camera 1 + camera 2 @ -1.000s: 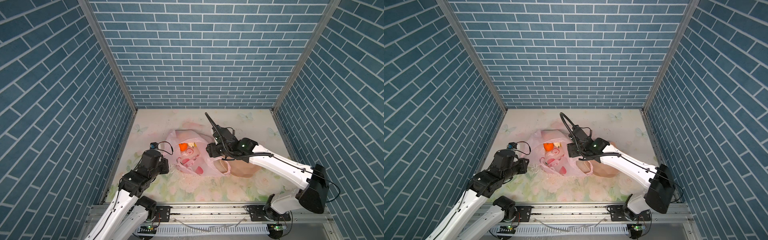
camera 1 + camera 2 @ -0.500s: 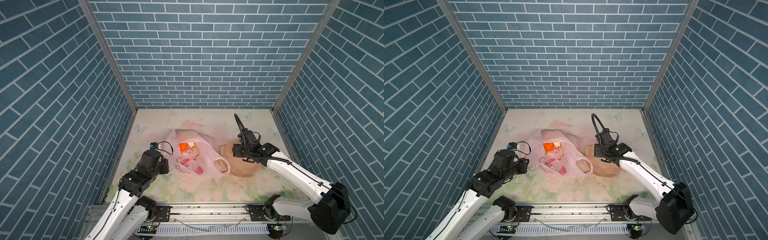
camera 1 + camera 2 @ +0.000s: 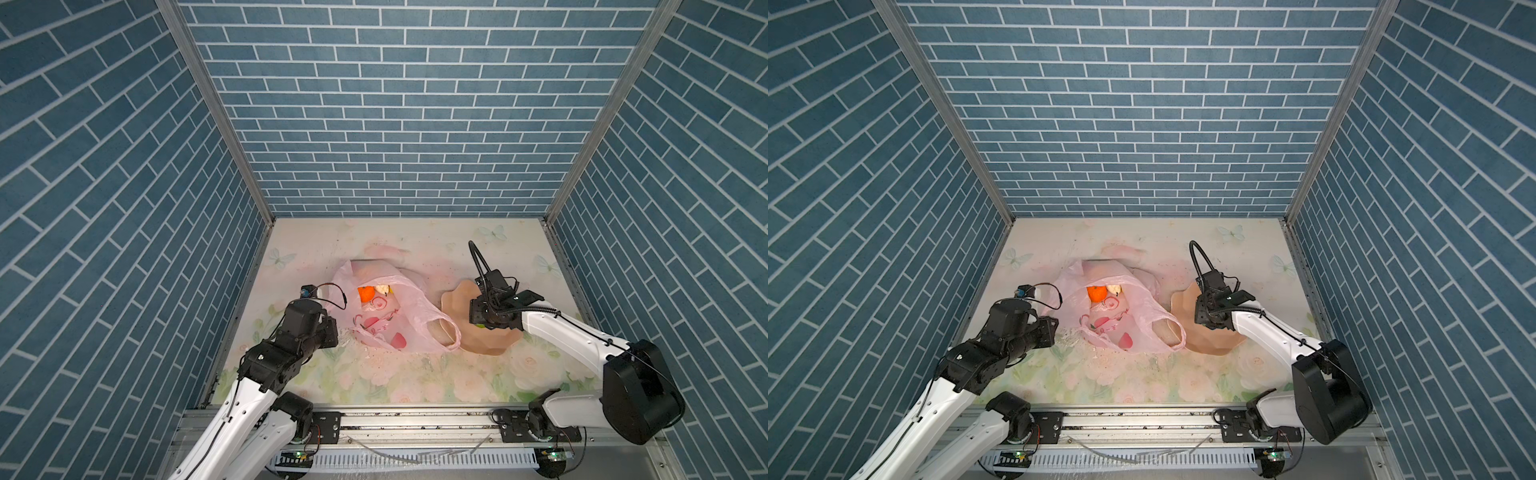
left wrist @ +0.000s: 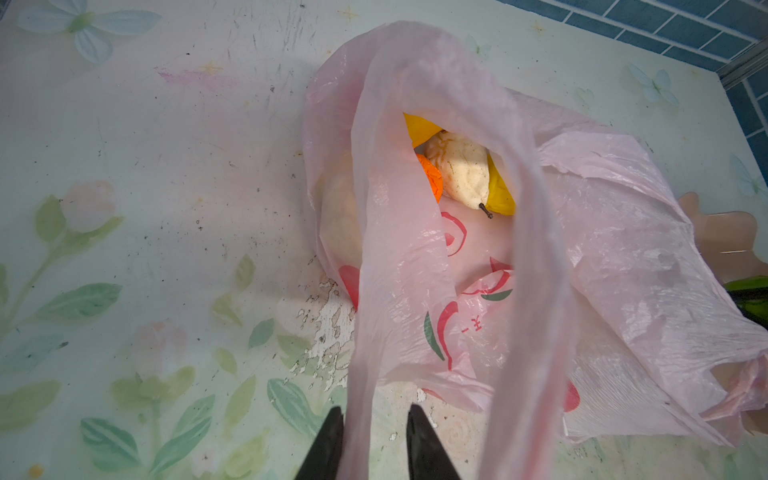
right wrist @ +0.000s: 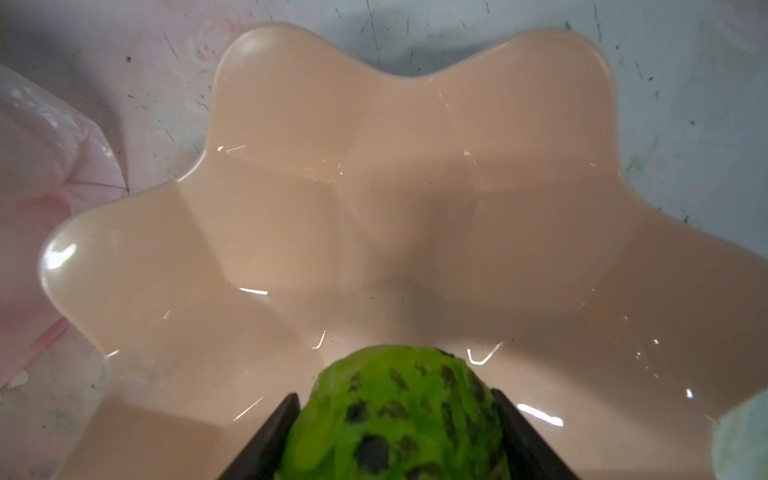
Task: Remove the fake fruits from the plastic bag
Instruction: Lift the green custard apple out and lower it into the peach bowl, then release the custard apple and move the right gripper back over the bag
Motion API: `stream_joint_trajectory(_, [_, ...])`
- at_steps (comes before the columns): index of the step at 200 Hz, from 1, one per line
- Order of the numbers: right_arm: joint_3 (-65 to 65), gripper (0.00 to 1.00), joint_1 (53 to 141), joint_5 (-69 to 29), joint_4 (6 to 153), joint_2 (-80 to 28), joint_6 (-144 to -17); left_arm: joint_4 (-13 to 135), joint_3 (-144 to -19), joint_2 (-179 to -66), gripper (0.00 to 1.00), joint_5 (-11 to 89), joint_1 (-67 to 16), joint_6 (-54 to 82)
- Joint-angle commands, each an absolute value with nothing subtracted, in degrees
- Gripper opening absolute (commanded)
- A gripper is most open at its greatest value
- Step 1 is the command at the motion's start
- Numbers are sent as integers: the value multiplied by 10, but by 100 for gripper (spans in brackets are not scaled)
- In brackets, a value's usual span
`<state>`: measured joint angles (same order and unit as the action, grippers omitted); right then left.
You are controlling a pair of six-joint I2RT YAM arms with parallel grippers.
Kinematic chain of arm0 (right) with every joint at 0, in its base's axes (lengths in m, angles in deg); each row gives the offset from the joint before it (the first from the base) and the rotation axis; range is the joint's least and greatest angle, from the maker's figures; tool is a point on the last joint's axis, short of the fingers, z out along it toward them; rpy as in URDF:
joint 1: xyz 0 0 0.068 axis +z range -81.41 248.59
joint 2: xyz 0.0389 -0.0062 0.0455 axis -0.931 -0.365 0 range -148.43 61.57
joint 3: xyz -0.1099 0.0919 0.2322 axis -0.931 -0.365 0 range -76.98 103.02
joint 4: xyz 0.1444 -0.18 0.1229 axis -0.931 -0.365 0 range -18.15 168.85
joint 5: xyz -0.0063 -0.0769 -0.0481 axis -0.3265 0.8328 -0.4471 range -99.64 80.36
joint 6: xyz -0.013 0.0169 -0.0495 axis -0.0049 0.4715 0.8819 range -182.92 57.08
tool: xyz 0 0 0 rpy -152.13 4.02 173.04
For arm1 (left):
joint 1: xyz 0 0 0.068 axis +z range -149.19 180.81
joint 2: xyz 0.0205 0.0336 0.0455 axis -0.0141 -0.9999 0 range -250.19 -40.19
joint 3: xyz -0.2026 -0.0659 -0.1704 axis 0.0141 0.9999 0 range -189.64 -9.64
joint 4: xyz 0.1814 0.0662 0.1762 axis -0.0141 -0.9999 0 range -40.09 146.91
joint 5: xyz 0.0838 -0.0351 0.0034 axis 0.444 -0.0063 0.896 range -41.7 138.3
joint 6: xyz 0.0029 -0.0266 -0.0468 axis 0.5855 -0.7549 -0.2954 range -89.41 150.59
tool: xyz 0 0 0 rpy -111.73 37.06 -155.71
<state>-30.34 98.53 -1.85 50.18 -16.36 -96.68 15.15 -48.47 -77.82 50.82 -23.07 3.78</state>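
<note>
Illegible red print (image 4: 446, 320) on plastic bag (image 4: 623, 249)

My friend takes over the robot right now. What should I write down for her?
Left gripper: part open, through a handle loop of the plastic bag.
Right gripper: shut on the bumpy green fruit, over the peach bowl.
In the bag: the orange, a cream-white fruit and a yellow one show at the mouth; others may be hidden.
Done: the green fruit is out of the bag.
Left: set it down, then fetch the rest.
</note>
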Motion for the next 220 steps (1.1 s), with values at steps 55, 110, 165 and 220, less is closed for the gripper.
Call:
stream_joint_trajectory(55, [-334, 42, 973, -43, 550, -216, -988, 143, -480, -780, 28, 511, -229, 35])
stream_joint_trajectory(110, [-338, 59, 972, -38, 553, -225, -987, 141, -480, -779, 28, 511, -229, 35])
stream_joint_trajectory(165, [-336, 71, 972, -28, 546, -225, -984, 139, -482, -778, 28, 510, -230, 35])
stream_joint_trajectory(220, [-323, 79, 972, -9, 513, -195, -976, 140, -481, -777, 27, 510, -229, 35])
